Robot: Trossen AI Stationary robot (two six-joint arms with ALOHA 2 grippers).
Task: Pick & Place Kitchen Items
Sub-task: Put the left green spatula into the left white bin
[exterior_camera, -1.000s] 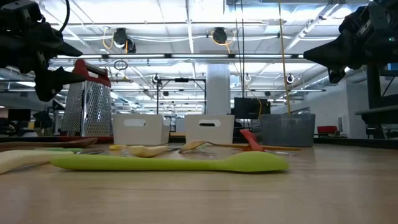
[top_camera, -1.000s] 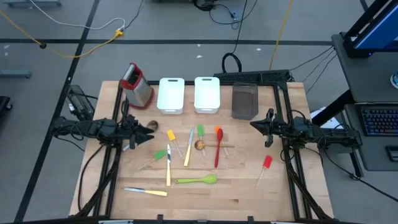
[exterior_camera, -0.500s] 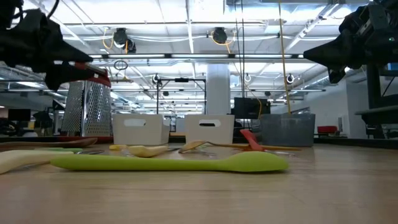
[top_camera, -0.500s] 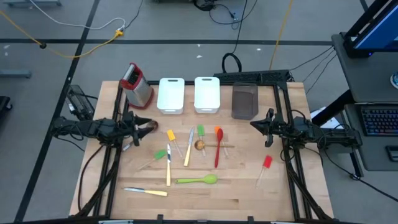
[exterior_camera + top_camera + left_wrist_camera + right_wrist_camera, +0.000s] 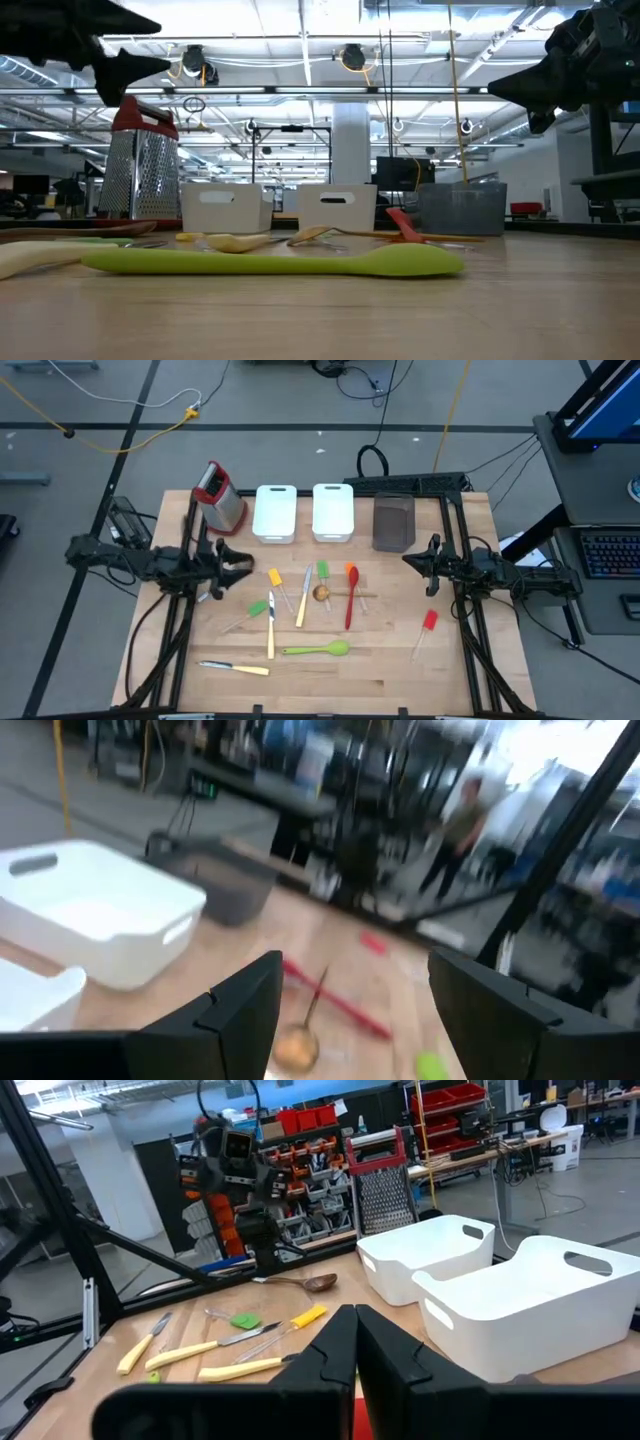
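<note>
On the left, the left gripper [image 5: 243, 565] hangs in the air above the table [image 5: 390, 675], near the steel grater [image 5: 220, 494]. Its two fingers are spread apart and nothing sits between them. Close to it lies a wooden spoon [image 5: 296, 1281], and I can't tell if they touch.

Next comes the bunch of kitchen things, all lying flat on the wood. There is a yellow spatula [image 5: 275, 577], a small green spatula [image 5: 258, 608], and two knives with cream handles [image 5: 270, 632] [image 5: 303, 603]. Nearer the front edge lies another cream-handled knife [image 5: 236, 667] and a long green spoon [image 5: 317, 650]. In the middle are a green spatula [image 5: 323, 571], an orange spatula [image 5: 351, 572] and a long red spoon [image 5: 350, 606]. Off by itself, further right, lies a red spatula [image 5: 428, 623].

Behind them stand two white bins [image 5: 275, 512] [image 5: 333, 511] and a dark bin [image 5: 393, 522]. I can't see anything in them.

On the right, the right gripper [image 5: 417, 561] waits in the air with its fingers pressed shut, holding nothing.

I think the job is only starting: the left arm looks like it is picking which thing to grab. Next it should go down over one handle, fingers on each side, and squeeze. The things lie close together, so it must be careful not to bump the others.
</note>
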